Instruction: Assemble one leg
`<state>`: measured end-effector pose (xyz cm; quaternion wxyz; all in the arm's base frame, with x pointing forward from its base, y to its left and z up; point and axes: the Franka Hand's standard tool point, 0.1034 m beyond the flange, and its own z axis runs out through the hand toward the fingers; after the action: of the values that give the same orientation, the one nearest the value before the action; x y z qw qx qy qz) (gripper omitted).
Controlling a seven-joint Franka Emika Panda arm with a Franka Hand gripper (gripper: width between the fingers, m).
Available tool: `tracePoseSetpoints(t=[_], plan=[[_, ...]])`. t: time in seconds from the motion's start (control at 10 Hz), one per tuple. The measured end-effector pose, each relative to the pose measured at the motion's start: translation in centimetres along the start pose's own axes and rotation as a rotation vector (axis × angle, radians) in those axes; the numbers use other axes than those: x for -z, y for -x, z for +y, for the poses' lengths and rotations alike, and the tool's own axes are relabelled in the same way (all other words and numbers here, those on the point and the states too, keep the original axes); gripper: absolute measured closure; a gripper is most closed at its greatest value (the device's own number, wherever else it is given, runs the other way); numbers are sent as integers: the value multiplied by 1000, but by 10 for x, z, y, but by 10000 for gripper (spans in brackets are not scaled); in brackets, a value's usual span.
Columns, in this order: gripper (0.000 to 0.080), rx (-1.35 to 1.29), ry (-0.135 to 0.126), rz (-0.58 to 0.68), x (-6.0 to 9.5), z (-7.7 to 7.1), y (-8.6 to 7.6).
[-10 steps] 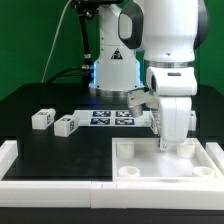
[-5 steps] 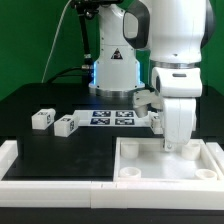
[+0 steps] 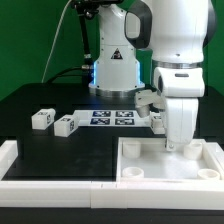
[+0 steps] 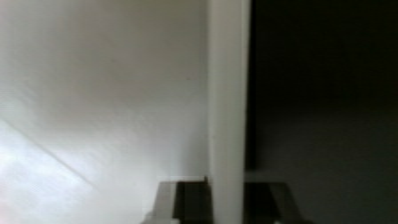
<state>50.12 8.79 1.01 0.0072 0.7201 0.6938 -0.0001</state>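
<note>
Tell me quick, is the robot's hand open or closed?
Gripper: closed, it seems, pinching the tray wall.

white legs (image 3: 41,120), black-and-white tags (image 3: 66,127), black table (image 3: 60,157), green backdrop (image 3: 30,40)

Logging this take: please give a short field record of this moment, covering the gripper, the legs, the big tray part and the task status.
gripper: gripper down at the far wall of the square tray part
grip: a finger on each side of that wall; clamped on it
legs: first leg and second leg lie on the black table, to the exterior view's left of the marker board
status: no leg held; none seen fitted
</note>
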Motion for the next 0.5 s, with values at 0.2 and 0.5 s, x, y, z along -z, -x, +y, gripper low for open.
tracePoseSetpoints(t=[0.2,0.5], plan=[[504,0,0,0,0,0,0],[209,-1,0,0,0,0,0]])
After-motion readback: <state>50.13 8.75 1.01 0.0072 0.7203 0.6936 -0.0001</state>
